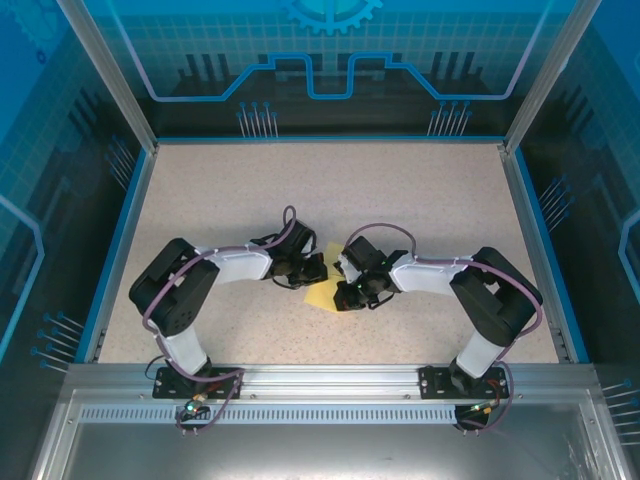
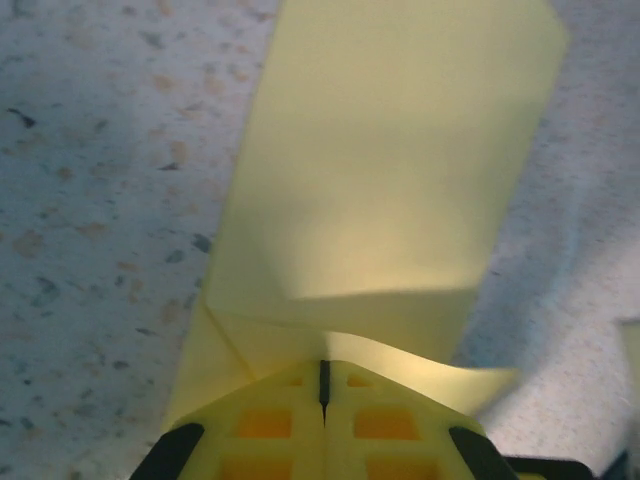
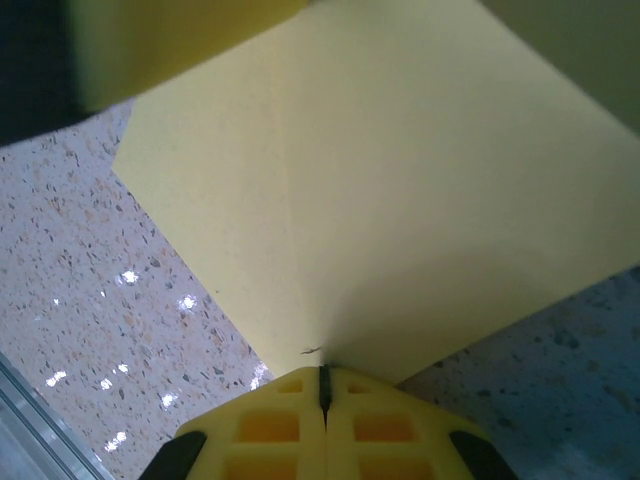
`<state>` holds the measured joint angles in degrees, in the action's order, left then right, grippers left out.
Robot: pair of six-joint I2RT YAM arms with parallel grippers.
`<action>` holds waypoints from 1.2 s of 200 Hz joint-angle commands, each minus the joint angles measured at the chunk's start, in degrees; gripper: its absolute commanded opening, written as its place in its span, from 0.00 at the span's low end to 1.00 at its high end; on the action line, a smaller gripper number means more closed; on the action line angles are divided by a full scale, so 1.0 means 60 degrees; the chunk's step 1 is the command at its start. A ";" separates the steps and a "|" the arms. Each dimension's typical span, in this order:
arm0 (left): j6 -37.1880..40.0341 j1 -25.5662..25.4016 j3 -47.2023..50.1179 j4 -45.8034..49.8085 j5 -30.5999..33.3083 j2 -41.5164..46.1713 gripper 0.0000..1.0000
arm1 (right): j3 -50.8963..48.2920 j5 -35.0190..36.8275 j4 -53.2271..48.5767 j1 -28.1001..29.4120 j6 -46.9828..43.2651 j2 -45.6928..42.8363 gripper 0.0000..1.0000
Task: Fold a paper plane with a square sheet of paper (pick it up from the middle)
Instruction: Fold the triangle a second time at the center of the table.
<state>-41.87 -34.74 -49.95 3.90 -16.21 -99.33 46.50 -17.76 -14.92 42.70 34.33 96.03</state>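
Nearest the lens on the left wrist camera, the left end effector [image 2: 323, 392] has its yellow fingers pressed together. The square sheet of paper [image 2: 390, 170] seems nipped at their tips. Its near edge curls up over them, and the rest runs away toward 12 to 1 o'clock as a long, partly folded band above the speckled tabletop [image 2: 90, 200].

From the top external camera, the paper shows as a small yellow patch between the two arms, at about 5 o'clock from the left end effector.

Further right, the right end effector [image 3: 323, 385] is likewise closed, apparently pinching the sheet at a corner. On its own wrist camera a crease climbs from the tips straight to 12 o'clock, with paper spreading to 10 and 2 o'clock on either side. From above, the yellow patch lies at roughly 9 o'clock from this end effector, just beside it.

Neither arm looks nearer, since both meet the sheet at its edge. By my reading, the next fold depends on that crease, which points away from the right fingers toward the left arm.
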 commanded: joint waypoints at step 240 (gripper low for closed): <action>-0.0713 -0.0899 0.1331 -0.1353 -0.0375 -0.0260 0.00 | -0.0460 -0.0373 0.0873 -0.0043 0.0181 -0.0235 0.00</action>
<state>-46.59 -39.66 -42.13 -6.55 -19.86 -98.87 44.91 -18.90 -12.32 42.70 34.74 92.99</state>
